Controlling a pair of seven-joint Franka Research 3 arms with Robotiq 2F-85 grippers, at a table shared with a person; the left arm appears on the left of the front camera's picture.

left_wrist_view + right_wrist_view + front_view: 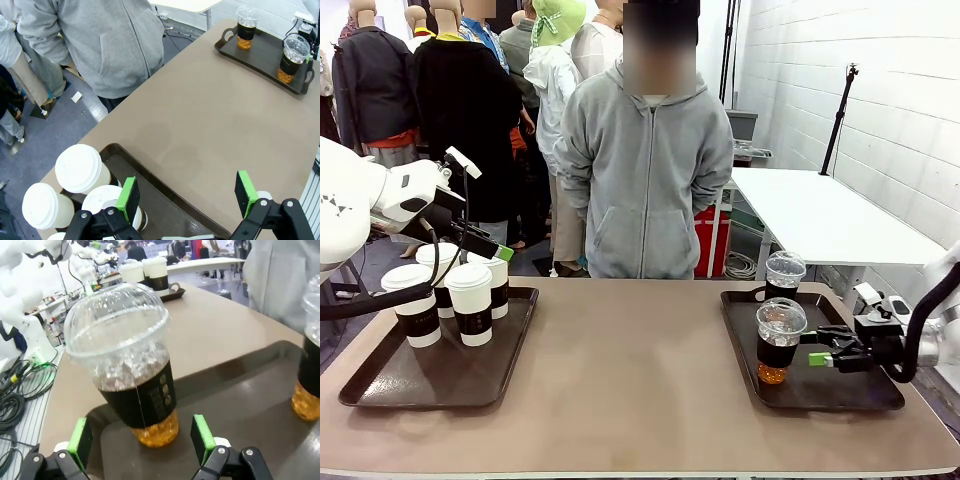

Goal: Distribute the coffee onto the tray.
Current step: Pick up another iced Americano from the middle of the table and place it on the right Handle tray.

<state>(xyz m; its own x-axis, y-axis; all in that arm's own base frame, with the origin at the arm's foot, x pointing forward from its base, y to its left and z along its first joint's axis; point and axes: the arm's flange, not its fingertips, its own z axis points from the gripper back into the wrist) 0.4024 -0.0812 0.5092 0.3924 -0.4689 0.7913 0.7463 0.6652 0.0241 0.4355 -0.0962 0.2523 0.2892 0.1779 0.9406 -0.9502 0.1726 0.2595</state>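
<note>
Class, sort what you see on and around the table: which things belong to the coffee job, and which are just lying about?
Job:
paper cups
left tray
dome cups
right tray
left gripper
right gripper

Lying about:
white table
cables

- Left arm: enters from the left side of the scene, its wrist raised above the far left part of the surface.
- Left hand (492,247): tilted downward to the right; green-padded fingers (128,199) spread wide apart with nothing between them.
- Right arm: enters from the right edge, low over the near right part of the surface, its wrist roughly level.
- Right hand (818,352): points left; fingers (201,439) parted, pads touching nothing.
</note>
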